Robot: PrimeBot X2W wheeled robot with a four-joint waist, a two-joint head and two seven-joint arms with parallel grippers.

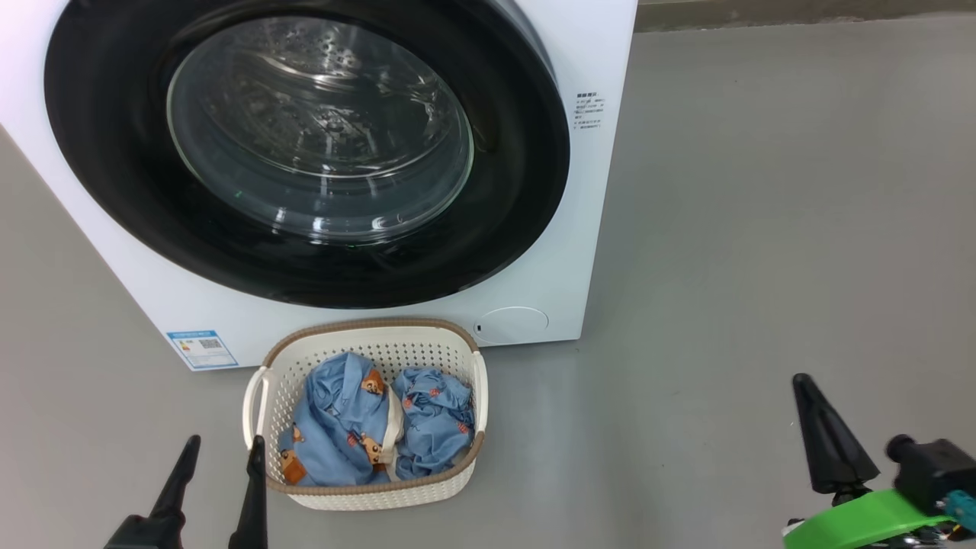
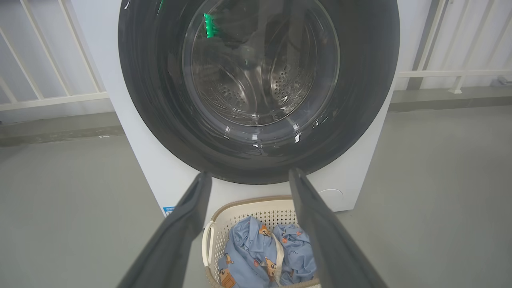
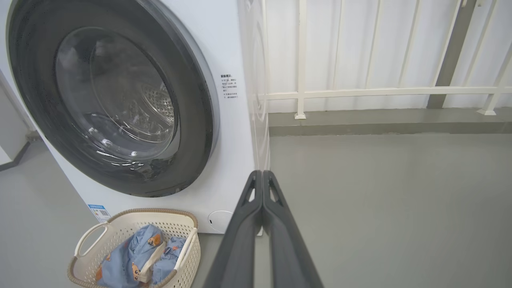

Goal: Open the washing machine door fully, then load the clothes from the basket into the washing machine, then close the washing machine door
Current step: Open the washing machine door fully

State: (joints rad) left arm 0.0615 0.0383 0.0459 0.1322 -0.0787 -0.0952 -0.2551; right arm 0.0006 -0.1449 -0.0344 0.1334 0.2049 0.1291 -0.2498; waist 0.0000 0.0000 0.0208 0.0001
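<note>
Nearest, the left gripper [image 1: 224, 446] hangs at the lower left of the head view with its two fingers spread apart and nothing between them. One finger crosses the front left corner of the basket [image 1: 381, 349]; whether it touches the rim I cannot tell. The right gripper [image 1: 802, 389] is low on the right, well apart from the basket, over bare grey floor [image 1: 762, 229]. Its fingers are pressed tight together, tip to tip, and hold nothing.

The basket stands on the floor just in front of the washer [image 1: 598, 69], below the door [image 1: 107, 152]. Both clothes [image 1: 343, 419] lie crumpled inside it, side by side. The left one is larger and shows a cream band; the right one is a smaller bundle.

Behind, the door lies shut, flat against the washer's white front, and the steel drum shows through its glass. A blue sticker [image 1: 202, 349] sits at the washer's lower left corner. Beyond the washer, the right wrist view shows a white railing [image 3: 300, 60] along the wall.
</note>
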